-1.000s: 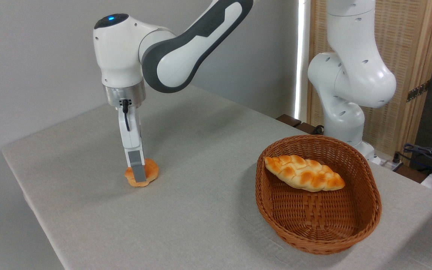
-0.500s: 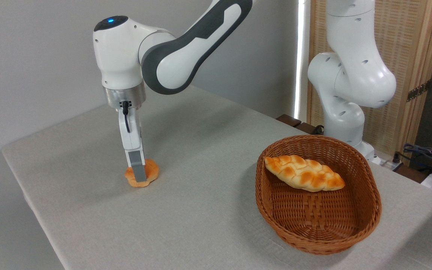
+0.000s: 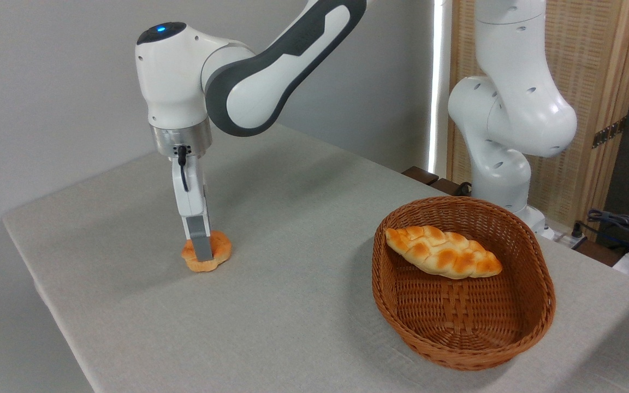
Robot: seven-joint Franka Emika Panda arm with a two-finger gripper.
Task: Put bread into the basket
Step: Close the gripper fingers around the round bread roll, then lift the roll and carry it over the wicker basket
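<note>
The basket (image 3: 463, 349) is sitting nearest us at the right of the worktop (image 3: 271, 327), its rolled rim facing the camera, and a longer braided loaf (image 3: 443, 252) is lying across its far half. That loaf is not the one wanted here.

Moving back and left, well apart from the basket, the grip on the bread (image 3: 206, 255) is what is changing: over the last second the fingers are closing, and the wrist above is keeping its height. The small knotted bun is sitting between the fingers (image 3: 201, 252), so I judge the grasp is being made and the lift is yet to begin. The bun is still on the cloth; its shadow is sitting tight beneath it.

The pincer is pinching in on the bun, its near grey finger (image 3: 201, 243) crossing the front of the crust while the far finger is hidden behind.

Farther back, the arm is hanging the hand straight down, wrist vertical, forearm sloping up and right out of view, the base standing beyond the basket. A long carry rightward lies ahead.
</note>
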